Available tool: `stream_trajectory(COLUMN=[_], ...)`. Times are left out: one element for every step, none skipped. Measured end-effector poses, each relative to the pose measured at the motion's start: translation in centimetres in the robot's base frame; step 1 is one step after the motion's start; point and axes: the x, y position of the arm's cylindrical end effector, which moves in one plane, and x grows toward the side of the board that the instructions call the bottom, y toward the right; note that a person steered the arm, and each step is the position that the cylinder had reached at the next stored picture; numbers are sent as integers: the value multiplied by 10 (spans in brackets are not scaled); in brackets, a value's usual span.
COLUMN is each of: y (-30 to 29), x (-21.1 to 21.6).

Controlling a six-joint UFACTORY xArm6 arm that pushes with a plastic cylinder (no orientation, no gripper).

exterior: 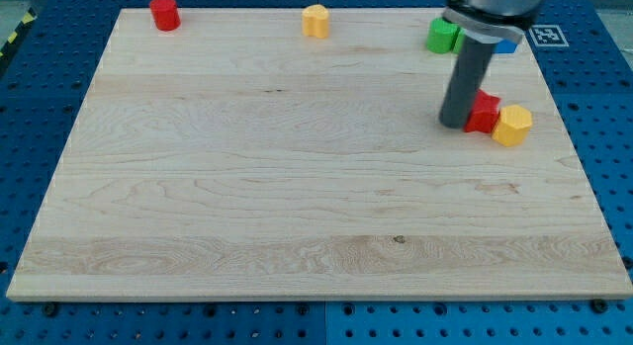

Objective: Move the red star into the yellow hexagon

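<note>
The red star lies at the view's right on the wooden board, touching the yellow hexagon on its right side. My tip stands on the board against the star's left side, so rod, star and hexagon sit in a row. The rod hides part of the star's left edge.
A red cylinder sits at the top left. A yellow block sits at the top middle. A green block and a blue block, partly hidden by the arm, sit at the top right. The board's right edge is close to the hexagon.
</note>
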Motion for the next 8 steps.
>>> stream_trajectory(y=[6, -48, -132, -227, -325, -402, -478, -477], x=[-1, -7, -20, -44, -78, -121, -173, -177])
